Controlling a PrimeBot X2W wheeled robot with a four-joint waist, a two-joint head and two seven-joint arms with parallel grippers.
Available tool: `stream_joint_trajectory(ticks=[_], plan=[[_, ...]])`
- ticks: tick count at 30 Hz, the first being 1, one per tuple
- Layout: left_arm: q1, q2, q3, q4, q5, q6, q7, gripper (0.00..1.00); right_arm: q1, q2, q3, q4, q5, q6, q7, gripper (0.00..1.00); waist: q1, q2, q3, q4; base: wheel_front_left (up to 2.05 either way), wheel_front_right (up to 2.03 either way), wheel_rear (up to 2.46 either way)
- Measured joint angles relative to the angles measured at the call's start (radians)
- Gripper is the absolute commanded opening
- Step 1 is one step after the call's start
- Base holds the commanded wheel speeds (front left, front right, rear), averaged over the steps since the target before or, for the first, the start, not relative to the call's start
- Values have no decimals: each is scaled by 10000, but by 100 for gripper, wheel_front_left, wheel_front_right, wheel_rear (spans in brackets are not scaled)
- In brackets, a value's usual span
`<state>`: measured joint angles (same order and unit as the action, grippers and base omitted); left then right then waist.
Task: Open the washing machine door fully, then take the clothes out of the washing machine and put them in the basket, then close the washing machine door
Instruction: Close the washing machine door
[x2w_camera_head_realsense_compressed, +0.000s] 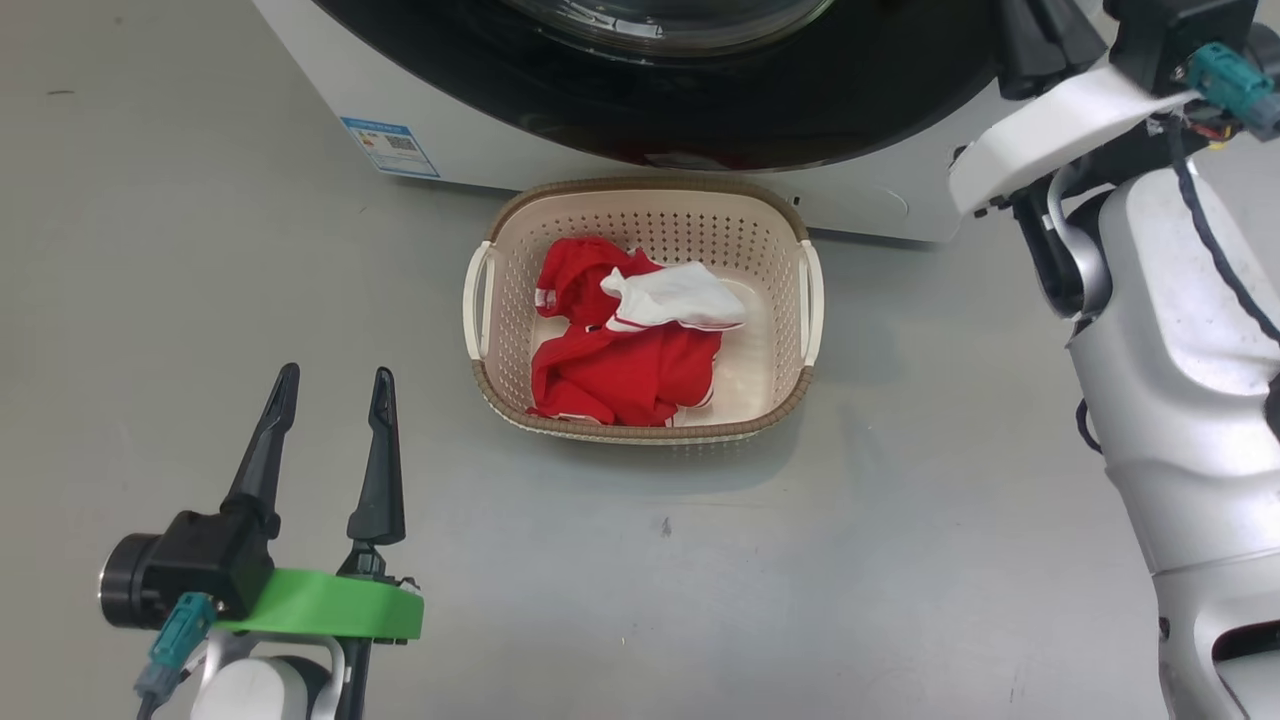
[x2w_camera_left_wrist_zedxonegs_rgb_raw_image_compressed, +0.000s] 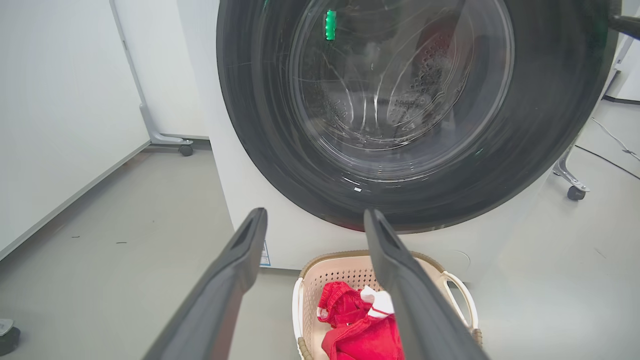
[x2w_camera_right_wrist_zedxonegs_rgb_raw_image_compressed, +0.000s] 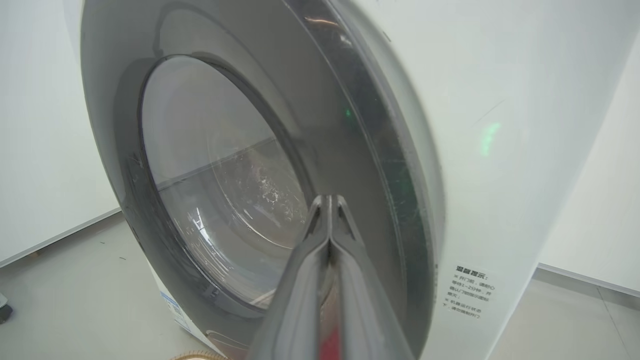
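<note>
1. Left gripper (x2w_camera_head_realsense_compressed: 336, 372), two long dark fingers: spread wide, empty, over grey floor (x2w_camera_head_realsense_compressed: 150, 250), well left of basket.
2. Small blue label (x2w_camera_head_realsense_compressed: 390, 147): low on front of big white front-loading washing machine (x2w_camera_head_realsense_compressed: 340, 70).
3. Squarish cream perforated plastic basket (x2w_camera_head_realsense_compressed: 640, 185), brown woven-look rim: on floor just before machine, below door. Holds bright red clothes (x2w_camera_head_realsense_compressed: 620, 370), small white cloth (x2w_camera_head_realsense_compressed: 680, 295) on top.
4. Round glossy black-rimmed, glass-centred washing machine door (x2w_camera_head_realsense_compressed: 800, 110): looks flush against machine front.
5. Right gripper (x2w_camera_right_wrist_zedxonegs_rgb_raw_image_compressed: 327, 200): fingers pressed together, close to door rim; contact not discernible.
</note>
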<state>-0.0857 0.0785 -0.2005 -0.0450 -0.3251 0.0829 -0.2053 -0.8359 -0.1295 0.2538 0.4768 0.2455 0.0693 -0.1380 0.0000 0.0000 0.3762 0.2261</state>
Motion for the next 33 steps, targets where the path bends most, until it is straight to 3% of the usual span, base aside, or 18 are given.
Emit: stream_joint_trajectory(ticks=[33], plan=[[-873, -211, -115, 819, -184, -278, -349, 100, -2261, -362, -545, 2224, 77, 119, -619, 0, 0, 0, 811, 492, 0, 0, 0]])
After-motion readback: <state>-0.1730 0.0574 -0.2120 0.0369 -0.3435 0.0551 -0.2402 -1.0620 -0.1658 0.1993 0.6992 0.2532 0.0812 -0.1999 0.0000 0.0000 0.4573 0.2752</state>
